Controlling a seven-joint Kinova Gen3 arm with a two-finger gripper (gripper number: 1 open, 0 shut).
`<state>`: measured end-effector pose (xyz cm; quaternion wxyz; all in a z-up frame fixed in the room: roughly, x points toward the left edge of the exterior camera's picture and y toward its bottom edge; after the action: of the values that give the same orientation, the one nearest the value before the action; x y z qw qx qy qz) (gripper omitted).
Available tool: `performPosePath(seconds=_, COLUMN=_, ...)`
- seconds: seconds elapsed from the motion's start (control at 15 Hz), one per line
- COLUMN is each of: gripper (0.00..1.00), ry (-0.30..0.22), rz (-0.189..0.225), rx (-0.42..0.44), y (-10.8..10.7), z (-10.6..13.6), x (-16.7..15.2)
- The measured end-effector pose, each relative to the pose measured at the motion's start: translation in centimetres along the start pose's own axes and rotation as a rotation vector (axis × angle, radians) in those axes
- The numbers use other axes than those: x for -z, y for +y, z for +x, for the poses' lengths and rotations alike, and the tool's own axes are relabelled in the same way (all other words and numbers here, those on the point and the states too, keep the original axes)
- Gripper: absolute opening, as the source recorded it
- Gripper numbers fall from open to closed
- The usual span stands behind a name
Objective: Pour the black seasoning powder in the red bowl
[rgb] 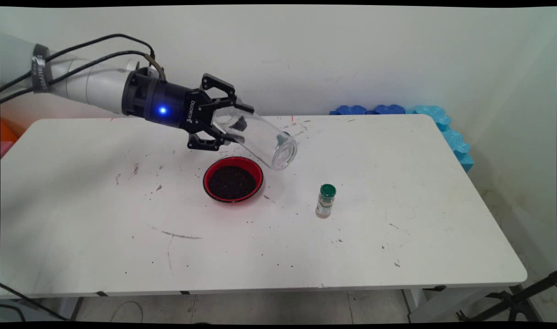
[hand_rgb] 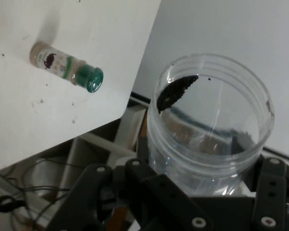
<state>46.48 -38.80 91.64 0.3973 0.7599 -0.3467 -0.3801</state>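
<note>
Jar (rgb: 265, 139) tilts in end effector (rgb: 230, 123) over speck-strewn white table (rgb: 397, 237).

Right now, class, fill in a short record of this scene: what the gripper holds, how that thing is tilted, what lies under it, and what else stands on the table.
Gripper: gripper shut on the clear jar
Jar tilt: lying over, one end lower, toward the table's right
Jar contents: a small dark clump on the inner wall
Below the jar: red bowl filled with dark grains, upright on the white table
Also standing: spice bottle with a green cap, right of the bowl, apart from it
</note>
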Motion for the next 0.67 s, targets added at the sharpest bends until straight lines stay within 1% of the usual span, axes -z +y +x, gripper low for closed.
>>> performPosePath(seconds=0.33, gripper=0.0, ry=-0.049, rz=0.045, rx=-0.235, y=1.0, z=-0.8, x=-0.2)
performPosePath(seconds=0.53, gripper=0.0, ry=-0.057, rz=0.074, rx=-0.355, y=1.8, z=-1.0, x=-0.2)
performPosePath(seconds=0.67, gripper=0.0, ry=-0.059, rz=0.092, rx=-0.42, y=2.3, z=-1.1, x=-0.3)
